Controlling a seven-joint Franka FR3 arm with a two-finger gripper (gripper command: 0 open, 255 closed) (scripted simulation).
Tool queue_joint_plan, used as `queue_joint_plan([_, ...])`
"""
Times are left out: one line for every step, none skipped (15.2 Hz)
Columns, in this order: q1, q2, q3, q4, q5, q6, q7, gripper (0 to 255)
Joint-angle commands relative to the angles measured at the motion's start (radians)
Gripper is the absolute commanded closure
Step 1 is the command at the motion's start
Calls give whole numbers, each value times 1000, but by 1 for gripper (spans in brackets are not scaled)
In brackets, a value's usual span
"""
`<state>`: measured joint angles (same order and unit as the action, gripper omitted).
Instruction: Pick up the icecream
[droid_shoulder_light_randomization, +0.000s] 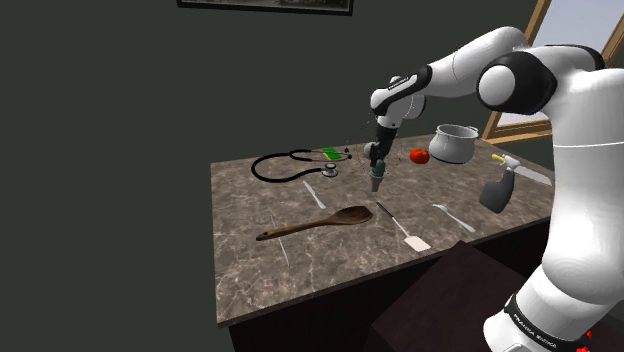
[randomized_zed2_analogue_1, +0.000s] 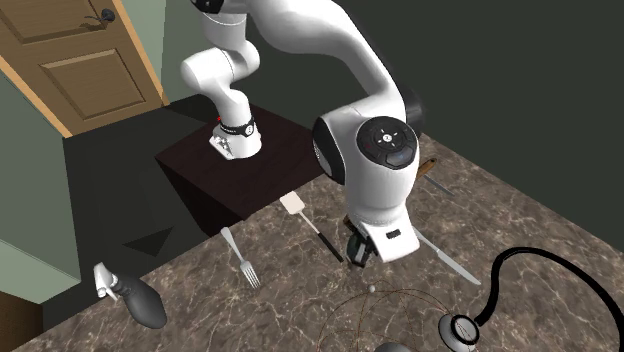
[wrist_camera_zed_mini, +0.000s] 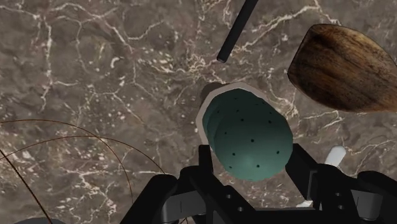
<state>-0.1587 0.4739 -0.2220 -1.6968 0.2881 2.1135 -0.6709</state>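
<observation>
The ice cream (wrist_camera_zed_mini: 248, 140) is a mint-green scoop with dark specks in a pale cone, and the cone points down at the marble table (droid_shoulder_light_randomization: 250, 270). My black gripper (wrist_camera_zed_mini: 251, 160) is shut on it, one finger against each side of the scoop. From the shoulder view, the gripper (droid_shoulder_light_randomization: 376, 170) hangs over the middle of the table with the ice cream (droid_shoulder_light_randomization: 376, 183) at its tip, seemingly just above the surface. In the second exterior view, the gripper (randomized_zed2_analogue_1: 358, 255) sits under the white wrist.
A wooden spoon (droid_shoulder_light_randomization: 320, 222) and a spatula (droid_shoulder_light_randomization: 400, 228) lie close in front of the gripper. A black stethoscope (droid_shoulder_light_randomization: 290, 165) and a knife (droid_shoulder_light_randomization: 313, 192) lie toward the shoulder view's left. A red fruit (droid_shoulder_light_randomization: 420, 156), a pot (droid_shoulder_light_randomization: 455, 143), a spray bottle (droid_shoulder_light_randomization: 500, 185) and a fork (droid_shoulder_light_randomization: 452, 215) occupy the right.
</observation>
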Motion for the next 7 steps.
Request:
queue_joint_plan([0,-12,-2,7,-5,-19,4,255])
queue_joint_plan([1,-18,-4,12,-7,-29,7,255])
queue_joint_plan([1,-24,-5,17,-10,-40,10,255])
queue_joint_plan([2,-29,-6,22,-12,-50,12,255])
queue_joint_plan([2,-35,-7,28,-15,-61,15,255])
queue_joint_plan([2,-36,-7,28,-15,-62,15,255])
queue_joint_plan([2,-36,-7,28,-15,-62,15,255])
